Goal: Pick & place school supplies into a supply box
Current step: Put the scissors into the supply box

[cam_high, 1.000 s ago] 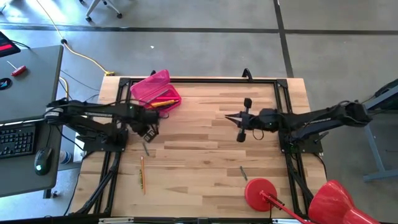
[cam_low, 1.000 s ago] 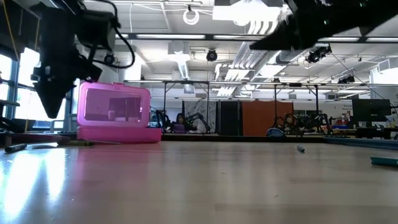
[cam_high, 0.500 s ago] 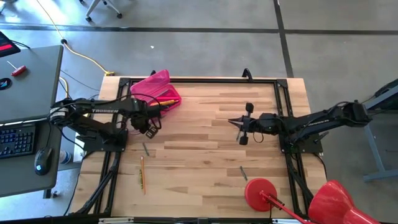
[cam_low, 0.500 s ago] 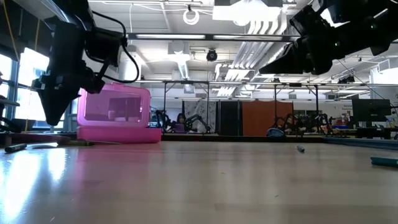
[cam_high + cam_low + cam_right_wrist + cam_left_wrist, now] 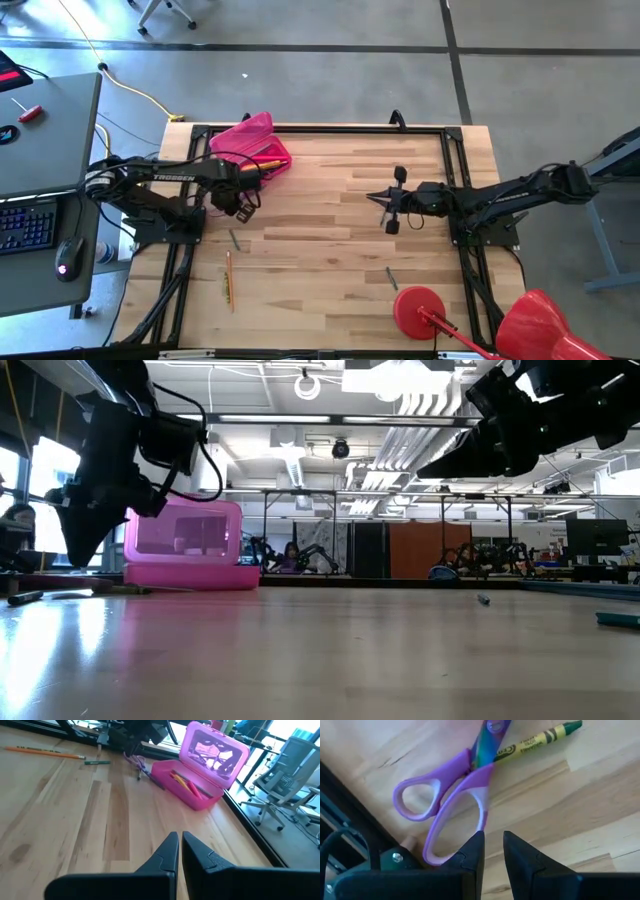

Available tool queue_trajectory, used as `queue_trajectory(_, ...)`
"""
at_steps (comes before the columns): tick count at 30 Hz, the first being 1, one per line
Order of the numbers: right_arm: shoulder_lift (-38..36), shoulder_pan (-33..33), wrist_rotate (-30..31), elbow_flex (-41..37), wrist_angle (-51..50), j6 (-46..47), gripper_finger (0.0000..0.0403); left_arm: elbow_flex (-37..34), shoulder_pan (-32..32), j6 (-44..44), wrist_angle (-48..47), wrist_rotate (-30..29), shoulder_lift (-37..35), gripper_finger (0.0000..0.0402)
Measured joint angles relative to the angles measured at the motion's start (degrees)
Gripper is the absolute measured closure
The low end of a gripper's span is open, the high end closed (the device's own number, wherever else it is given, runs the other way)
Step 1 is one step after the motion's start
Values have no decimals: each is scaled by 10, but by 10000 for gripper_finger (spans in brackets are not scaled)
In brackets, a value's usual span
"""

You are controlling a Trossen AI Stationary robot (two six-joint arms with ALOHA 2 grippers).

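- The wooden table (image 5: pixel 330 215) fills most of the overhead view, with a dark arm reaching in from each side.
- A big red disc with a handle (image 5: pixel 418 310) sits down at about 5 o'clock on the table, near the front edge.
- The pink supply box (image 5: pixel 252 148) is way over at 10 o'clock, lid flipped open — from the right wrist view you can see a yellow and a pink pencil already lying in its tray (image 5: pixel 192 790).
- The left gripper (image 5: pixel 491 851) hangs low just beside the box, at roughly 7 o'clock from it. Its fingers stand a little apart and aren't grasping anything; the tips hover right over the purple-handled scissors (image 5: pixel 454 802), pretty much at one handle loop.
- A green crayon (image 5: pixel 537 739) lies across the scissors near the pivot, touching them.
- The right gripper (image 5: pixel 372 192) waits out around the table's middle, toward 3 o'clock, up off the wood — fingers clenched tight together, empty.
- An orange pencil (image 5: pixel 228 277) lies at 7 o'clock, pointing roughly front to back.
- A short dark pen (image 5: pixel 234 239) sits between that pencil and the left gripper.
- Another small grey one (image 5: pixel 392 279) lies just above the red disc, well apart from everything else.
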Motion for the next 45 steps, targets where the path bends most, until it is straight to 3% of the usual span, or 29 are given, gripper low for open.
queue_trajectory(5,0,0,-3,0,0,11,403,0,0,-3,-1,-35,1,300)
queue_trajectory(10,0,0,-11,0,0,11,403,0,0,68,1,-33,1,300)
queue_trajectory(18,0,0,-12,0,0,11,403,0,0,96,9,-28,1,300)
queue_trajectory(25,0,0,-12,0,0,11,403,-2,0,94,13,-13,1,300)
queue_trajectory(30,0,0,-12,0,0,11,403,-52,0,82,43,0,1,299)
queue_trajectory(35,0,0,-12,0,0,11,403,-76,0,59,49,-21,1,270)
queue_trajectory(41,0,0,-12,0,0,11,403,-76,0,62,110,-26,1,238)
queue_trajectory(45,0,0,-12,0,0,11,403,-76,0,61,170,-27,1,254)
